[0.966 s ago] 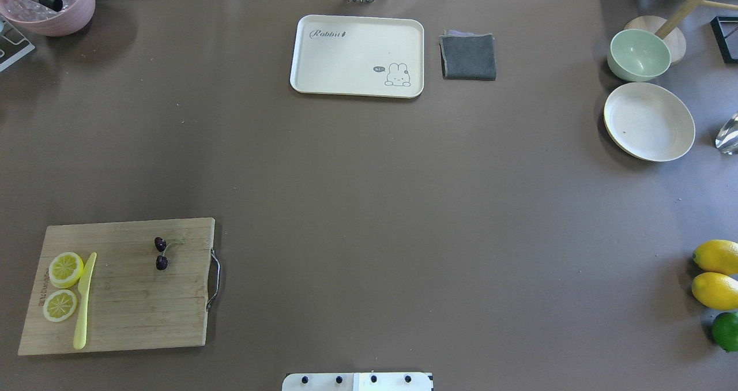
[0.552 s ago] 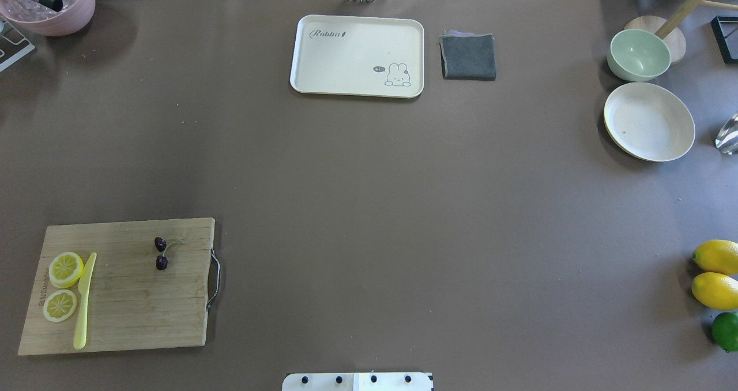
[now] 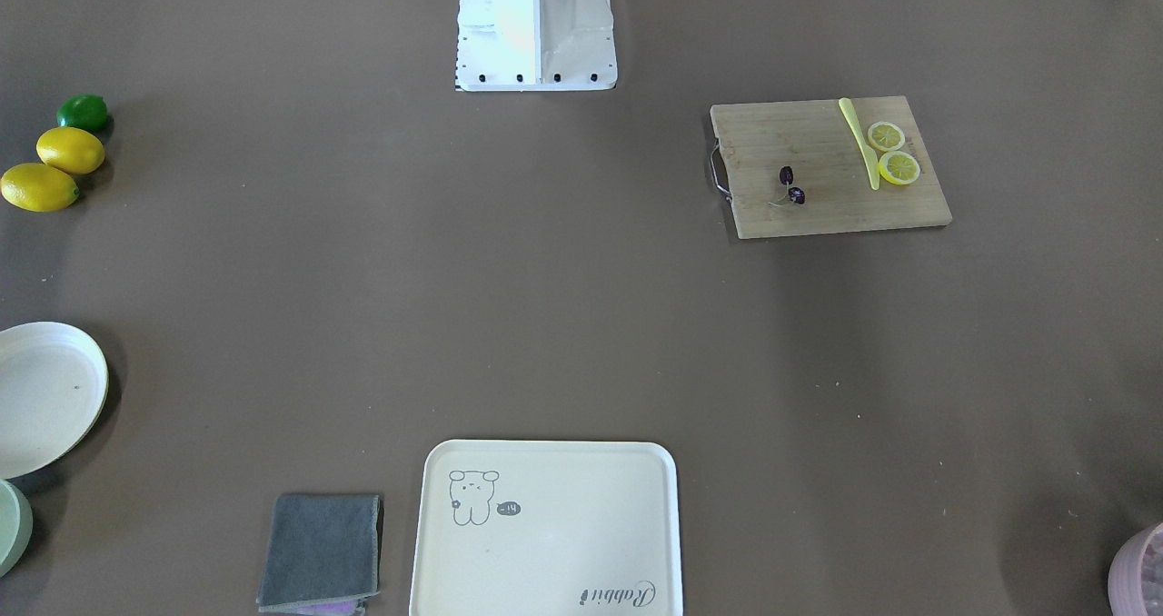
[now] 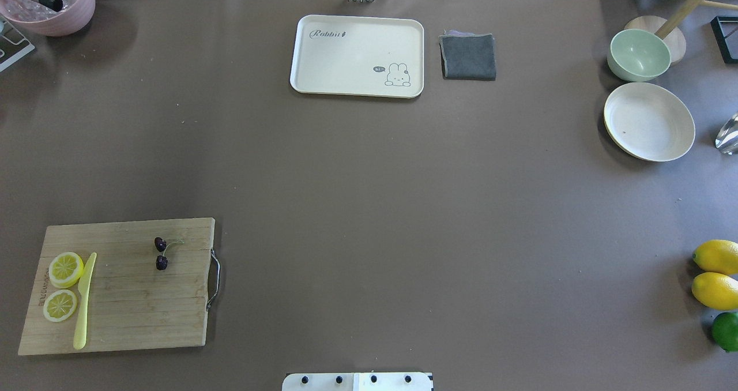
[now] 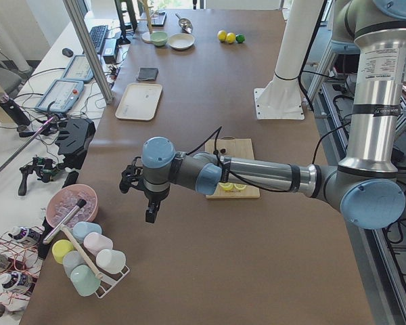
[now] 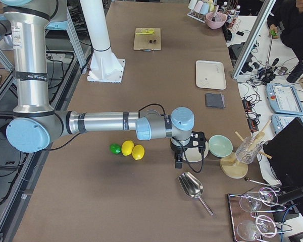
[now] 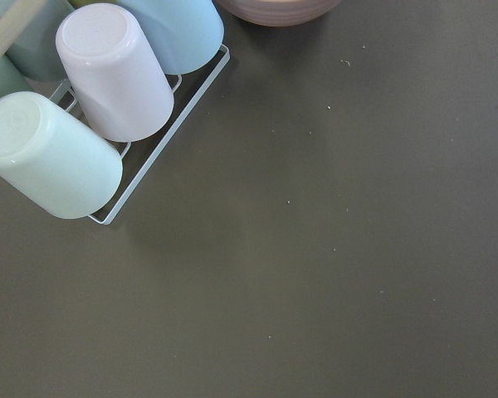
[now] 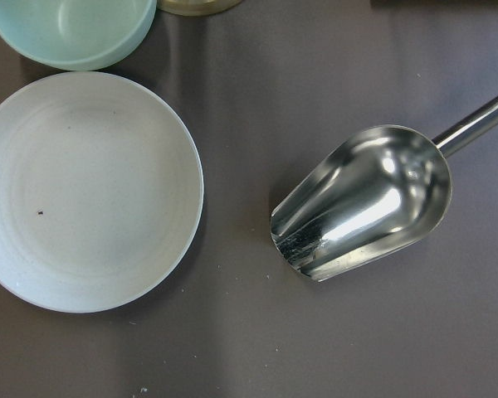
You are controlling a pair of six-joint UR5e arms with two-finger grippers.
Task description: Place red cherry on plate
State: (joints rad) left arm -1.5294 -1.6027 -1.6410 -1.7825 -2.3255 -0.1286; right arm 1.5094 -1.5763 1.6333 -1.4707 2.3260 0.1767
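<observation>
On the pale wooden cutting board [image 4: 132, 304] we see the pair of tiny dark red cherries [image 4: 161, 254], well apart from the round cream-white plate [image 4: 648, 121], while the left gripper [image 5: 151, 212] and right gripper [image 6: 178, 160] show only in side views, too small to tell whether either is parted or closed

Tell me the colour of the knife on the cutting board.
Pale yellow. The knife shows best in the overhead view.
</observation>
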